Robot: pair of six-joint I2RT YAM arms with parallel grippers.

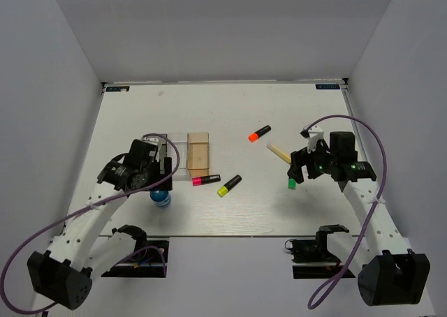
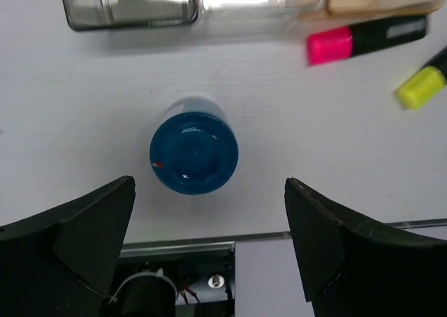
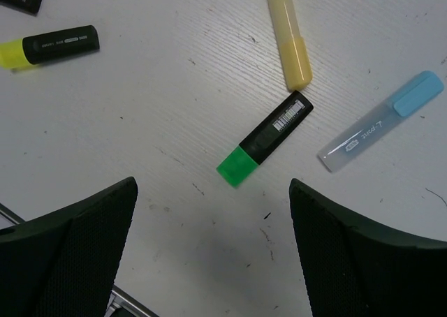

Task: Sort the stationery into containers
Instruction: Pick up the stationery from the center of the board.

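L tool [image 2: 209, 191] released, fingers spread wide, hanging over the blue roll [image 2: 194, 146]. Roll stands on end on the bench [image 1: 314, 205], btwn the two fingers but touching neither, near the bench's front edge on the left side. Just beyond it sit the three joined bins: dark grey bin [image 2: 133, 24] on the left, clear bin [image 2: 241, 10] in the middle, tan wood bin [image 1: 198, 135] on the right.

Pink-cap highlighter [image 2: 367, 38] lies flat just beside the near end of the wood bin. Yellow-cap highlighter [image 2: 422, 85] lies close to its right, angled. Orange-cap highlighter [image 1: 259, 133] is further back, mid-bench, apart from the rest.

R tool [image 3: 212, 184] also released, fingers wide, holding nothing, poised over the green-cap highlighter [image 3: 269, 135] on the right side of the bench. Green cap points toward the tool; the black end nearly meets the tip of the pale yellow stick [image 3: 288, 34]; can't tell if they touch. A clear pen w/ light blue cap [image 3: 380, 121] lies just to the right of those two, separate from them. All stationery is on the bench, outside the bins.
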